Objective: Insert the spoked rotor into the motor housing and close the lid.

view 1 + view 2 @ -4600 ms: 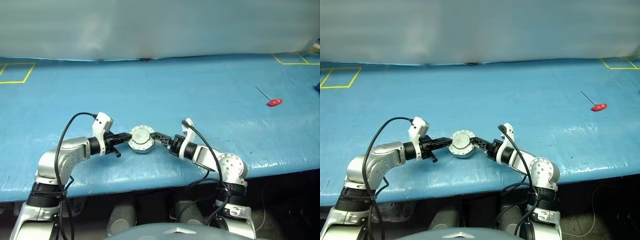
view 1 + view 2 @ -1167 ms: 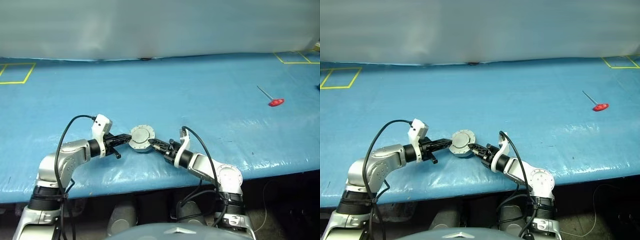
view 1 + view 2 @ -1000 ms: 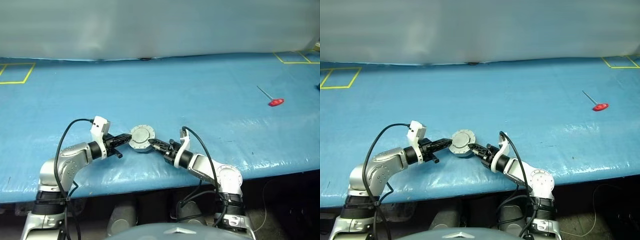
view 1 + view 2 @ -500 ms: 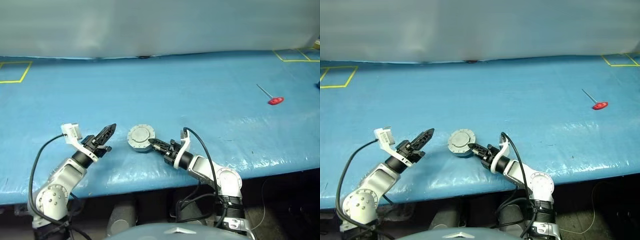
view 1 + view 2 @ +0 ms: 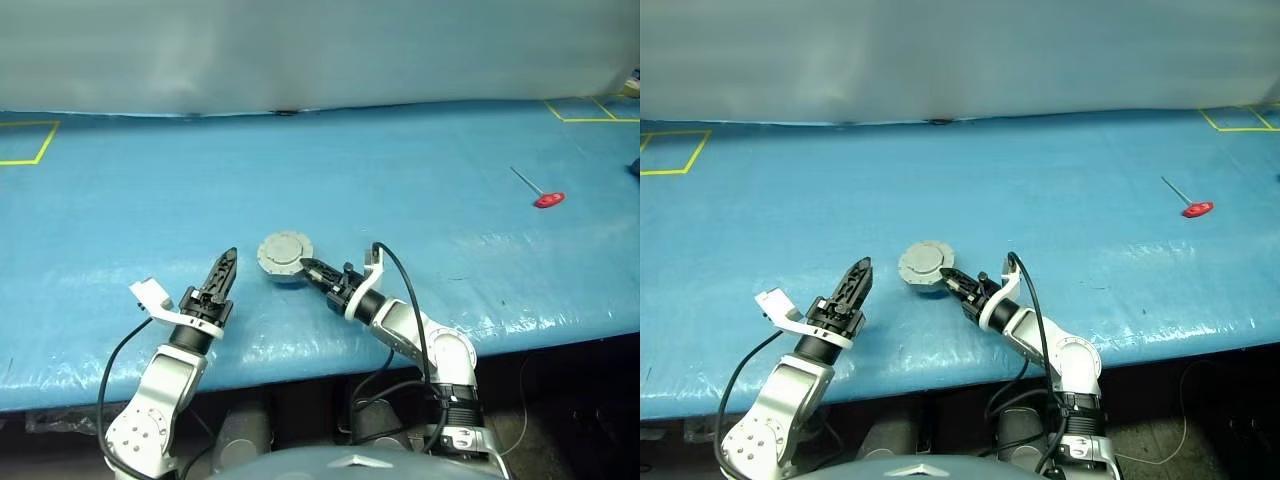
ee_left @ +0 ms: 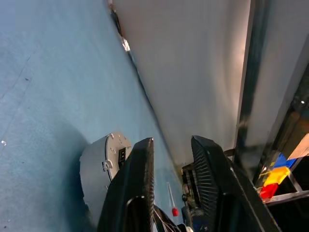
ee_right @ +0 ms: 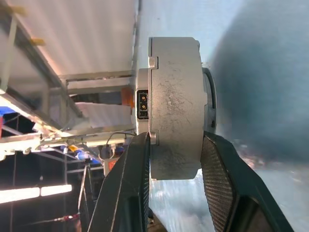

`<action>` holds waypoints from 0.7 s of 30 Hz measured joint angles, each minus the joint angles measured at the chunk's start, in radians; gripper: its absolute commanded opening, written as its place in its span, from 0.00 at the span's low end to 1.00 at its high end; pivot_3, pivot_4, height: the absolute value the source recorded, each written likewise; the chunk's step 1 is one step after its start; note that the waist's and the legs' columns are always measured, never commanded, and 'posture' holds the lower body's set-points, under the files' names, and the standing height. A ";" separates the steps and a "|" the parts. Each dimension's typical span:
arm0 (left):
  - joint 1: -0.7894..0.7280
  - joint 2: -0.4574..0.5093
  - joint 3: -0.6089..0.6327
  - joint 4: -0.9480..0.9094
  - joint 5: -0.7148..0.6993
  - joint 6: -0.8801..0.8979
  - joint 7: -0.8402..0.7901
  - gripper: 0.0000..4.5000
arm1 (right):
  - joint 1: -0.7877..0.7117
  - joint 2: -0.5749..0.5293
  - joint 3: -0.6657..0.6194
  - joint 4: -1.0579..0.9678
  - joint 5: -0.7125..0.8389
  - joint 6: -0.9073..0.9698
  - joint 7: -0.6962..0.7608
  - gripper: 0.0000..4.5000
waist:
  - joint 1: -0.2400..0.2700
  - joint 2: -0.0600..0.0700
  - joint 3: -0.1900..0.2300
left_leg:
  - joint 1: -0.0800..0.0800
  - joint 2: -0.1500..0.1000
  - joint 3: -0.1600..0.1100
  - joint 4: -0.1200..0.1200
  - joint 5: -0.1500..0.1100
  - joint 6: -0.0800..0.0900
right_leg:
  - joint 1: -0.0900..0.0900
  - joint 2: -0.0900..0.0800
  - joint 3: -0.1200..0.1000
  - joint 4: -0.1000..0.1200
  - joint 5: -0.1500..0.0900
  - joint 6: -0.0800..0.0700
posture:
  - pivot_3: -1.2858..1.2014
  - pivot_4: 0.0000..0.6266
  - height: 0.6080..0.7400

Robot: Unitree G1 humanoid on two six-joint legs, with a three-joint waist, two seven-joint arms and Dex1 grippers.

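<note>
A blue tarp-covered table (image 5: 420, 170) fills my view under a pale backdrop. The motor housing (image 5: 284, 257) is held just above it, lid (image 5: 925, 260) already closed on top. I have my right gripper (image 5: 314, 272) clamped on the housing's side to steady it. Left of the housing, my left gripper (image 5: 222, 273) hangs clear, jaws slightly apart and empty. Far right lies a red-handled tool (image 5: 541, 195).

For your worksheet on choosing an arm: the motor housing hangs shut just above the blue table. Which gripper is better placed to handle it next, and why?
Right. The right gripper already grips the closed motor housing between its fingers, while the left gripper stands apart from it, open and holding nothing.
</note>
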 measured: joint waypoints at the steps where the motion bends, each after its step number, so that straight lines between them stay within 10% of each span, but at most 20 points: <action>1: 0.010 0.000 -0.015 0.001 -0.013 -0.010 0.000 0.65 | -0.020 0.004 0.002 0.000 0.005 -0.003 0.000 0.26 | 0.000 0.000 0.000 | 0.000 0.000 0.000 0.000 0.000 0.000 | 0.000 0.000 0.000 0.000 0.000 0.000 | 0.52 0.24 1.00; 6: 0.068 -0.009 -0.080 0.019 -0.078 -0.068 -0.008 0.99 | -0.086 0.021 0.012 -0.002 0.027 -0.030 0.004 0.26 | 0.006 0.000 0.000 | 0.000 0.000 0.000 0.000 0.000 0.000 | 0.000 0.000 0.000 0.000 0.000 0.000 | 0.52 0.24 1.00; 21: 0.083 -0.010 -0.135 0.053 -0.143 -0.159 -0.128 1.00 | -0.005 -0.001 0.120 -0.056 0.098 0.025 -0.048 0.26 | 0.001 0.000 0.000 | 0.000 0.000 0.000 0.001 0.000 0.000 | 0.001 0.000 0.000 0.000 0.000 0.000 | 0.52 0.24 1.00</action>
